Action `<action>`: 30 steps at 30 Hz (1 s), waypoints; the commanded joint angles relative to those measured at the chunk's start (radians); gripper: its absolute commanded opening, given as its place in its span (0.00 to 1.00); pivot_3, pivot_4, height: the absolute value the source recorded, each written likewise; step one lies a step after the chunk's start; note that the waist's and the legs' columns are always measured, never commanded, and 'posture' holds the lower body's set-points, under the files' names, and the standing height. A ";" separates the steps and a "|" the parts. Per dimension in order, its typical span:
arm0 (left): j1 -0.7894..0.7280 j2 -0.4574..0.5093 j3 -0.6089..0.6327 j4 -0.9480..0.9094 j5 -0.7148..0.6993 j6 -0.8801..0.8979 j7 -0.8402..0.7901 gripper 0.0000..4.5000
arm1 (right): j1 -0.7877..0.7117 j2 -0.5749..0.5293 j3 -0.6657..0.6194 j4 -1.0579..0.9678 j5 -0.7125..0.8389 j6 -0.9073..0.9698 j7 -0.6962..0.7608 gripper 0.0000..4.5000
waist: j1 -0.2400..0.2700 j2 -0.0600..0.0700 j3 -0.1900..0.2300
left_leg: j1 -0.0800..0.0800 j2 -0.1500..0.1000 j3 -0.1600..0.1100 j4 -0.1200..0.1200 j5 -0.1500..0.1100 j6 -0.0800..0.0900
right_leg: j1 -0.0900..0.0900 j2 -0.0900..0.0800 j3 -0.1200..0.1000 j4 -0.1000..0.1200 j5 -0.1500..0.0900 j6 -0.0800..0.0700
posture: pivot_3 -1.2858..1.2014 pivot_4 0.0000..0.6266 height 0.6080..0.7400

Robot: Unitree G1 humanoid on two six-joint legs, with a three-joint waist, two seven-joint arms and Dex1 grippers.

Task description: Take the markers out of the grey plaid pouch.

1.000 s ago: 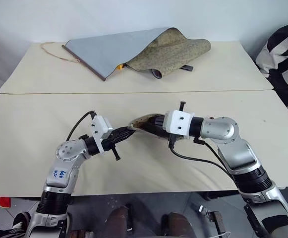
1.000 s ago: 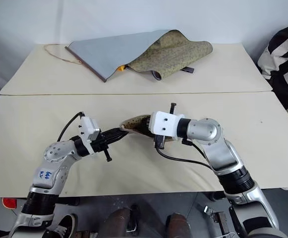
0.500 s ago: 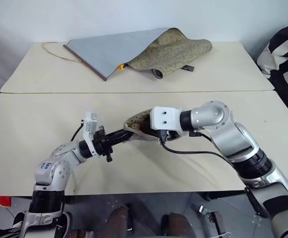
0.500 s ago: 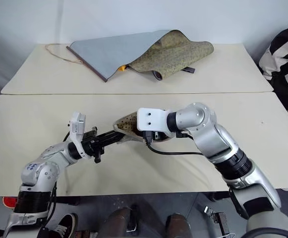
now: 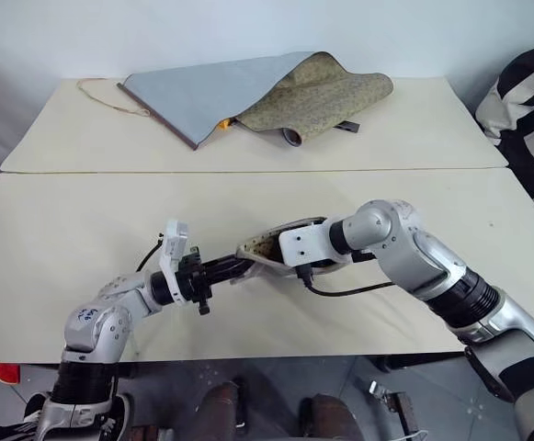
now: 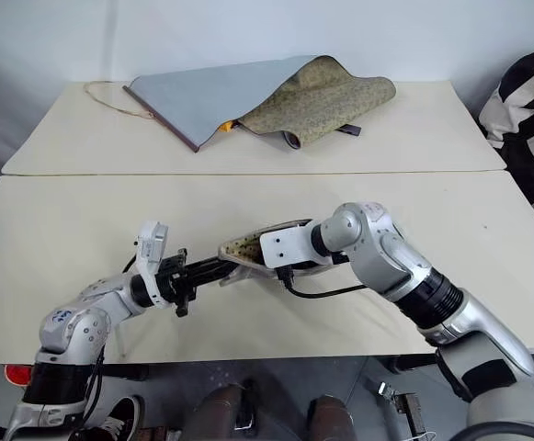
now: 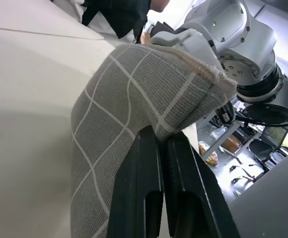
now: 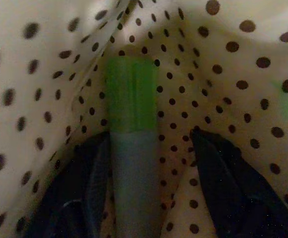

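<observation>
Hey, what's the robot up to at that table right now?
It is emptying a grey plaid pouch. The left gripper pinches the pouch's edge, jaws shut. The right gripper reaches inside the dotted lining, jaws apart on either side of a green marker. No marker is out yet.

Left gripper (image 7: pixel 162 148) clamped shut, pointing toward right arm; right gripper (image 8: pixel 148 148) fingers spread, angled down.

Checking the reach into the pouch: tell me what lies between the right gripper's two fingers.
In the right wrist view, a pale green marker lies between the right gripper's spread fingers, inside the grey plaid pouch's dotted lining.
</observation>
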 commanded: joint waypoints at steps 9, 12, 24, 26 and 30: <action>0.009 -0.017 0.013 -0.045 0.015 -0.045 0.006 0.00 | 0.011 0.007 -0.073 -0.034 0.006 -0.017 0.018 0.23 | 0.001 0.000 0.000 | 0.000 0.000 0.000 0.000 0.000 0.000 | 0.000 0.000 0.000 0.000 0.000 0.000 | 0.52 0.24 1.00; 0.007 -0.017 0.010 -0.040 0.026 -0.059 0.008 0.00 | 0.015 0.005 -0.139 -0.079 0.059 -0.002 0.024 0.23 | 0.002 0.000 0.000 | -0.001 0.000 0.000 0.000 0.000 0.000 | 0.000 0.000 0.000 -0.001 0.000 0.000 | 0.52 0.24 1.00; -0.008 -0.021 -0.013 -0.007 0.134 -0.193 0.024 0.00 | 0.134 -0.003 -0.403 -0.231 0.377 0.135 0.039 0.23 | 0.003 0.000 0.000 | 0.000 0.000 -0.001 -0.001 0.000 0.000 | 0.000 0.000 -0.001 -0.001 0.000 0.000 | 0.52 0.24 1.00; -0.004 -0.016 -0.019 -0.006 0.143 -0.208 0.020 0.00 | 0.148 0.005 -0.429 -0.242 0.425 0.155 0.030 0.23 | 0.003 0.000 0.000 | -0.001 0.000 -0.001 -0.001 0.000 0.000 | 0.000 0.000 -0.001 -0.001 0.000 0.000 | 0.52 0.24 1.00; 0.001 -0.004 -0.049 -0.005 0.191 -0.260 0.006 0.00 | 0.174 0.032 -0.464 -0.269 0.513 0.173 0.008 0.23 | 0.003 0.000 0.000 | -0.001 0.000 -0.001 -0.001 0.000 0.000 | 0.000 0.000 -0.001 -0.001 0.000 0.000 | 0.52 0.24 1.00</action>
